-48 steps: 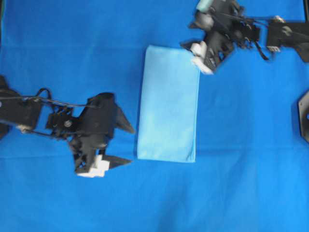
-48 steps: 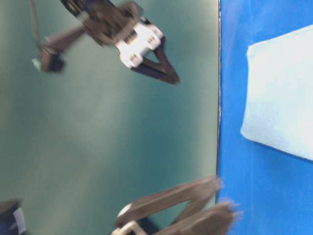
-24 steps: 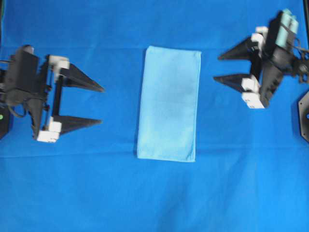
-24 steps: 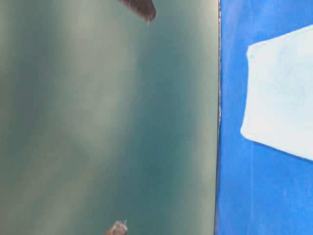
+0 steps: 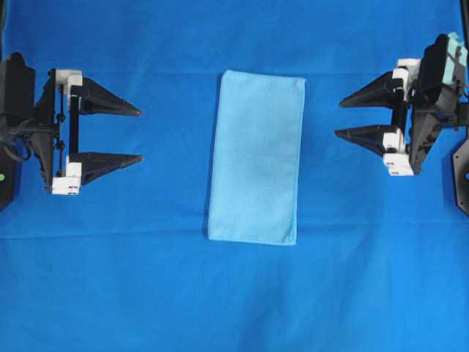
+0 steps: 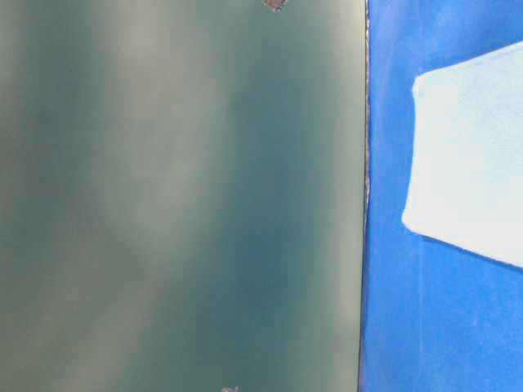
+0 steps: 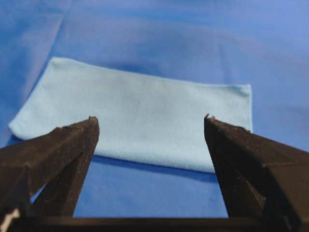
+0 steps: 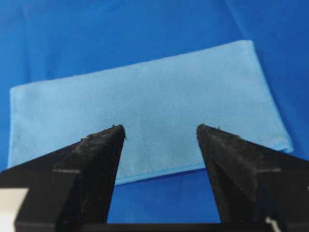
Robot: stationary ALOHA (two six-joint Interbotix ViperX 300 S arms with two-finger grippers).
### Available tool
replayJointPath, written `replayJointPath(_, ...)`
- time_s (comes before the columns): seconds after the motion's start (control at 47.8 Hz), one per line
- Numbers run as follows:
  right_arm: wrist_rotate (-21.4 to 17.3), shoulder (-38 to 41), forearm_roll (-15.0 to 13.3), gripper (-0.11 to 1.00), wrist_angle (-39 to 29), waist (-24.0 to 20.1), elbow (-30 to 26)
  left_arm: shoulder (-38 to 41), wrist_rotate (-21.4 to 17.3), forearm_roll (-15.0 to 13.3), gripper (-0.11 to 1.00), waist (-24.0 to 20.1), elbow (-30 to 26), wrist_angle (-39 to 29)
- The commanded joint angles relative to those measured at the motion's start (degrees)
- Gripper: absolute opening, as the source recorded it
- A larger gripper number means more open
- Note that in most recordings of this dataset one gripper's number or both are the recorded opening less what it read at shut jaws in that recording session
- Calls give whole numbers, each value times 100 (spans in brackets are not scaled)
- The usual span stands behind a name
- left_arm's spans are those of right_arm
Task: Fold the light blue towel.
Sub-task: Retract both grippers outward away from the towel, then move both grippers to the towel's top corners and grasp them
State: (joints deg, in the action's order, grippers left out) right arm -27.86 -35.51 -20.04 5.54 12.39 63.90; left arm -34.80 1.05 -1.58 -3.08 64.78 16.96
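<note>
So the towel (image 5: 256, 157) is lying flat on the blue surface (image 5: 146, 293), folded into a long rectangle, right between the two grippers and well apart from both. The left gripper (image 5: 139, 136) sits off to one side with its jaws spread wide and nothing in them, tips pointing straight at the towel. The right gripper (image 5: 338, 119) is on the opposite side, also gaping and holding nothing, facing the towel too. From each wrist camera the towel lies ahead of the fingertips (image 7: 91, 121), framed in the gap between them, not touching. In the table-level view only one end of the towel shows.
</note>
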Motion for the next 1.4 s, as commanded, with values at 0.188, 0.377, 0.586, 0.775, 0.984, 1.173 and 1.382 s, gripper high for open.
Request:
replayJointPath(0.188, 53, 316, -9, 64, 9, 492, -360, 1020, -79, 9, 84, -352, -694, 352)
replayJointPath(0.377, 105, 1222, -167, 64, -255, 984, -835, 2171, -316, 9, 84, -896, -1450, 334)
replayJointPath(0.586, 105, 2312, -483, 64, -606, 1354, -1424, 3349, -387, 9, 84, -1371, -2153, 334)
replayJointPath(0.775, 105, 3208, -563, 64, -571, 1529, -1784, 4201, -387, 9, 84, -1652, -2575, 369)
replayJointPath(0.984, 105, 3885, -598, 64, -422, 1556, -2057, 4904, -387, 9, 84, -1890, -2856, 466)
replayJointPath(1.173, 105, 4271, -606, 64, -404, 1626, -2153, 5309, -387, 9, 82, -1916, -2988, 501)
replayJointPath(1.382, 105, 4377, -606, 54, -404, 1635, -2171, 5511, -571, 9, 54, -1916, -2971, 457)
